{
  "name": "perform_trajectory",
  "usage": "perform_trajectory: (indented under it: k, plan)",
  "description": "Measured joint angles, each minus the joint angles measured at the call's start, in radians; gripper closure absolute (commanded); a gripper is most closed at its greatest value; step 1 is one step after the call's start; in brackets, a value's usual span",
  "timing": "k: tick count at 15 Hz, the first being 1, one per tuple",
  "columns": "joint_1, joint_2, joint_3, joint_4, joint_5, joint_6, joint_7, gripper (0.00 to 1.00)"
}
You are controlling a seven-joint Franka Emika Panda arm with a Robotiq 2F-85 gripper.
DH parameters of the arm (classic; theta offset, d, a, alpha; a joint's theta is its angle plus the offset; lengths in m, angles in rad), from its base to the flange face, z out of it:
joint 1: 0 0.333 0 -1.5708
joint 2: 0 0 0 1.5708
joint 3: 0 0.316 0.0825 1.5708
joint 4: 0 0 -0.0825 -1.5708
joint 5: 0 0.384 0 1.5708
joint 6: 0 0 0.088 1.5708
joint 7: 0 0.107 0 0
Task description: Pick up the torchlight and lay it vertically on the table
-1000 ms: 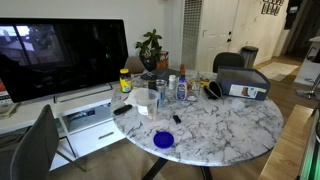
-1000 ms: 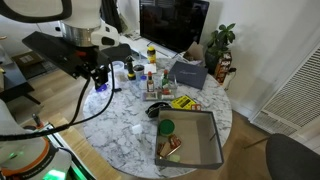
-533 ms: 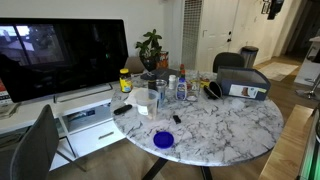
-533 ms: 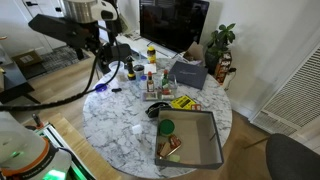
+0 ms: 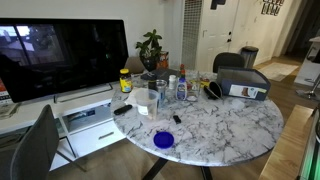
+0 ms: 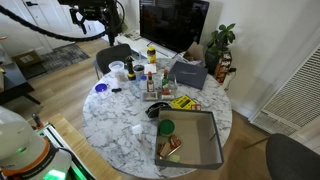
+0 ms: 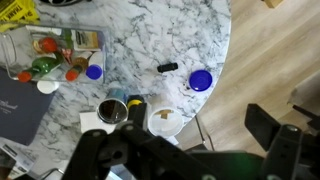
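Note:
The torchlight [image 5: 210, 90] stands upright on the round marble table [image 5: 230, 125], next to the clear tub. It has a black body and a yellow band. It also shows in an exterior view [image 6: 163, 105] and in the lower half of the wrist view [image 7: 12, 12]. My gripper [image 6: 100, 18] is high above the edge of the table [image 6: 110, 120], on the torchlight's side. It barely shows at the top edge of an exterior view [image 5: 216, 3]. In the wrist view the jaws [image 7: 205, 140] look spread and empty, beyond the table's edge [image 7: 170, 40].
A grey tray [image 6: 205, 118] with items stands across the table from the torchlight, with a green lid [image 6: 166, 127] inside it. Small bottles [image 5: 170, 88], a yellow-capped jar [image 5: 125, 80], a blue lid [image 5: 163, 139] and a grey box [image 5: 242, 82] crowd the table. A TV [image 5: 60, 55] and chair [image 5: 40, 150] stand nearby.
The arm has risen a little and swung sideways, still high above the table's edge. Nothing on the table has moved.

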Motion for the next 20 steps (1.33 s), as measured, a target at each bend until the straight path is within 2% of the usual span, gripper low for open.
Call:
perform_trajectory:
  k: [3, 12, 16, 20]
  plan:
    - [0.010, 0.114, 0.024, 0.080, 0.000, 0.034, -0.077, 0.00]
    - [-0.005, 0.164, 0.042, 0.122, 0.013, 0.051, -0.101, 0.00]
    - [-0.004, 0.310, 0.086, 0.185, 0.051, 0.155, -0.193, 0.00]
    - [-0.010, 0.487, 0.134, 0.289, 0.049, 0.199, -0.158, 0.00]
